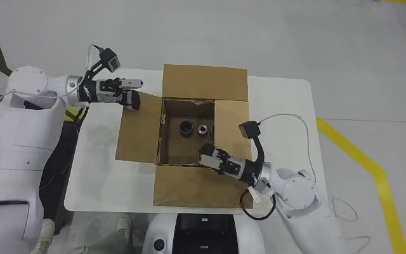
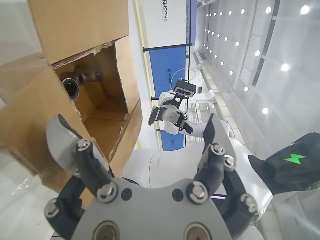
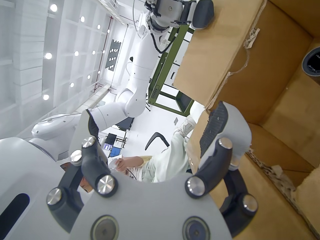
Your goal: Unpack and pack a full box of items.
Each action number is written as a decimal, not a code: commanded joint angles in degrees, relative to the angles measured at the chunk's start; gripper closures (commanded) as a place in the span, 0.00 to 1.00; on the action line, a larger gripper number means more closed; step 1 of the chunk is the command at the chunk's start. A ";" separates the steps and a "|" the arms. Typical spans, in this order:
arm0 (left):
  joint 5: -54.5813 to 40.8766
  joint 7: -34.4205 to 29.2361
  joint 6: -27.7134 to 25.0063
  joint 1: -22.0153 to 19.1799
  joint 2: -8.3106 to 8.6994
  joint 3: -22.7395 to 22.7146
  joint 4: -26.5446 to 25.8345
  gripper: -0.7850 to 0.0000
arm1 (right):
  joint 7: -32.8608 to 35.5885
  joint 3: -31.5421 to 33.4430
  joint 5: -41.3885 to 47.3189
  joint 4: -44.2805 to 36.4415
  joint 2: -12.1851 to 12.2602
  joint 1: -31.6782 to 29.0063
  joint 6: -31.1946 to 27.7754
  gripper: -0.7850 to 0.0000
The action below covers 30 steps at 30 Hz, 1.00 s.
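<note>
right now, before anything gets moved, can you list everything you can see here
cardboard box: 1, brown, middle of the table, four flaps spread open
cylindrical items: 2 visible, one dark, one silvery, side by side on the box floor
table: 1, white, under the box
floor stripe: 1, yellow, on the floor beside the table
left end effector: 1, grey and black, open, at a corner of a side flap
right end effector: 1, grey and black, open, at the box rim nearest the robot

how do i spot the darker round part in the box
On the white table stands an open cardboard box. Round parts lie side by side on its floor. Yours is the ring with the dark centre; its neighbour has a pale silvery centre.
</note>
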 commanded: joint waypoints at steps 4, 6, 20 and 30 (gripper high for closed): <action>0.87 2.43 2.37 -1.30 -0.70 3.26 -3.77 0.00 | 3.14 2.05 -0.33 -2.14 0.86 -2.00 1.67 0.00; 1.16 3.29 2.95 -1.75 -1.07 4.87 -4.49 0.00 | 4.02 2.72 -0.46 -2.92 1.16 -2.84 2.17 0.00; 2.72 5.72 3.37 -3.80 -2.19 9.12 -6.29 0.00 | 5.25 3.95 0.07 -4.35 2.00 -4.96 3.17 0.00; 2.72 5.72 3.37 -3.80 -2.19 9.12 -6.29 0.00 | 5.25 3.95 0.07 -4.35 2.00 -4.96 3.17 0.00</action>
